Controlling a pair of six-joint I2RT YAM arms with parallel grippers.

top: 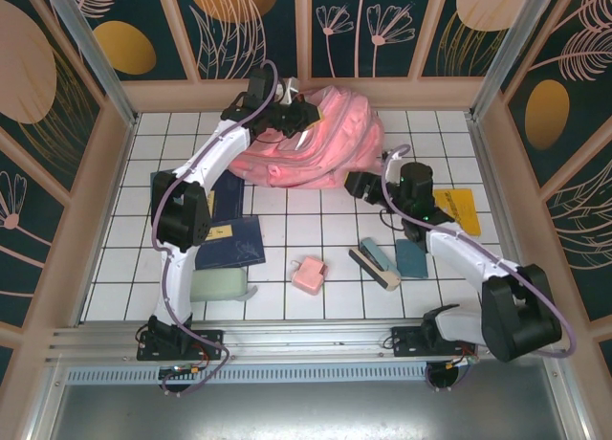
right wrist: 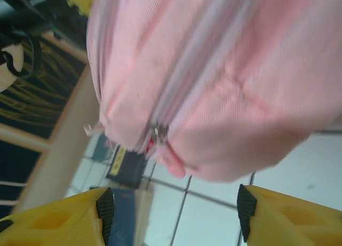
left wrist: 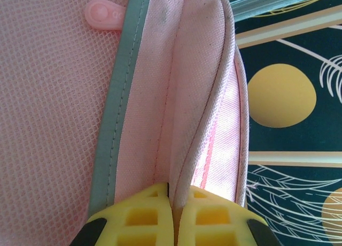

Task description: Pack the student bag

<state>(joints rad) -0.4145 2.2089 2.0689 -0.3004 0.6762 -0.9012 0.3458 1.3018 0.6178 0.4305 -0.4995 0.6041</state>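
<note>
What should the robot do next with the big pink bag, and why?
Probably ease the right end effector forward onto the zipper pull. Its jaws stand open facing it, while the left end effector pinches an edge of the student bag, which looks like steadying it for unzipping.

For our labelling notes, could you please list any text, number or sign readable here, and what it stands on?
No text is legible.
Yellow label on the dark blue book: too small.
Dark mark on the flat yellow folder: too small.
Embossed mark on the pink rubber zip tab of the pink fabric backpack: blurred.
</note>
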